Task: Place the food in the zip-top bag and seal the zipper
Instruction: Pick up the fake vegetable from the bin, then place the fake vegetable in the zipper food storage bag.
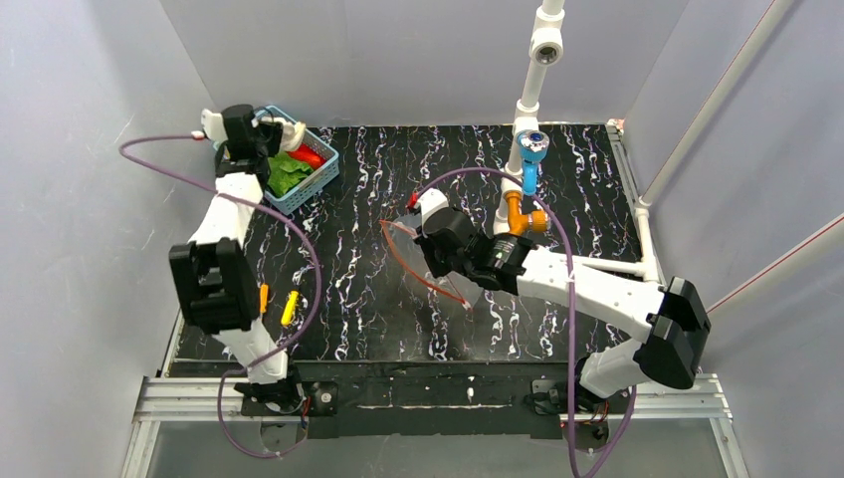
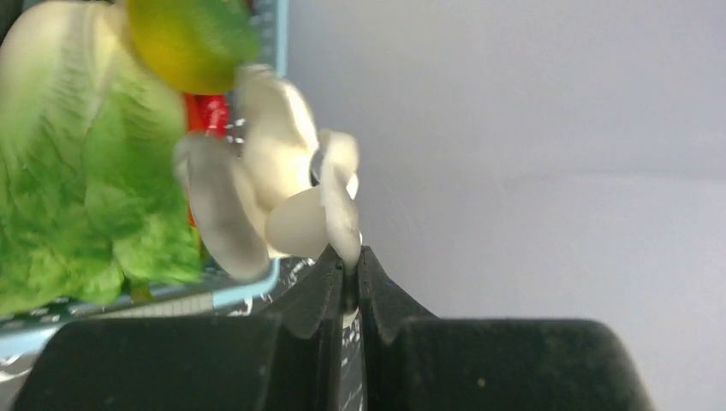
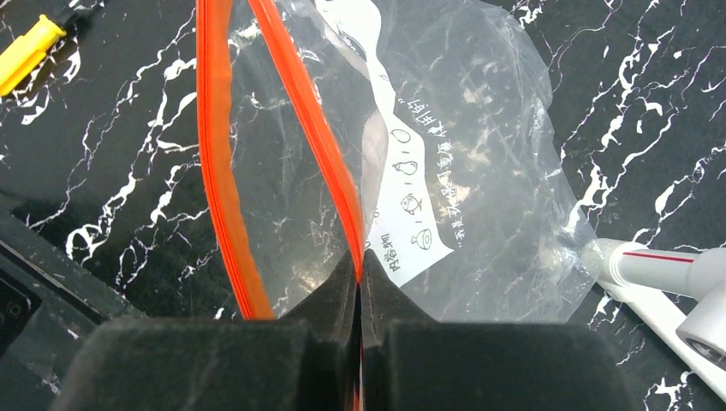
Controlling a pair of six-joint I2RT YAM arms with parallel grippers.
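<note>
Bag (image 3: 462, 171) mouth gapes wide left of the right tool (image 3: 360, 257); pipe stand (image 1: 517, 189) crowds its right. Left tool (image 2: 349, 257): basket (image 1: 318, 179) rim below-left, wall (image 2: 556, 128) close right.

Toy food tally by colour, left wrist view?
Green: 1, lettuce
Yellow-green: 1, fruit
Red: 1, chili
White: 1, mushroom cluster, held in left gripper
Total: 4

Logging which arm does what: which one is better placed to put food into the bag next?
Left. The left gripper is shut on the white mushroom cluster at the blue basket. The right gripper is shut on the zipper, holding the zip-top bag mouth open.
</note>
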